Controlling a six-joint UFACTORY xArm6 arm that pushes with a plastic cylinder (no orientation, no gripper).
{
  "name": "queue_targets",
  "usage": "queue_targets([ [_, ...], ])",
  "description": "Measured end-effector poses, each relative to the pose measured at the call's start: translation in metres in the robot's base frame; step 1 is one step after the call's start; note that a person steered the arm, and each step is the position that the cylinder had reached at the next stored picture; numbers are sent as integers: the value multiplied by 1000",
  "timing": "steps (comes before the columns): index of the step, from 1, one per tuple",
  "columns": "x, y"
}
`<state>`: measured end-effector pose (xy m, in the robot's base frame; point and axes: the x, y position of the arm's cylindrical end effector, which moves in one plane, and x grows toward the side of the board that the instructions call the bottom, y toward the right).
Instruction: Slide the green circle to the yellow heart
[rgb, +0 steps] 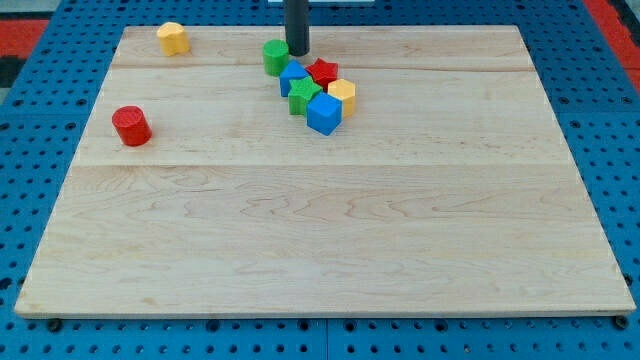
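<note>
The green circle (275, 56) stands near the view's top, left of centre. The yellow heart (173, 38) sits at the top left of the wooden board (320, 220), well apart from it. My tip (297, 52) is just right of the green circle, close to or touching its right side, and just behind the cluster of blocks.
A tight cluster lies just in front and right of my tip: a blue block (293, 76), a red star (322, 71), a green star (304, 97), a yellow block (342, 96) and a blue cube (324, 114). A red cylinder (131, 126) stands at the left.
</note>
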<state>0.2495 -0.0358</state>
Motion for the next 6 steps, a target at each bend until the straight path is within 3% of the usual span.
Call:
queue_targets([
  [2,31,-22],
  [6,29,-152],
])
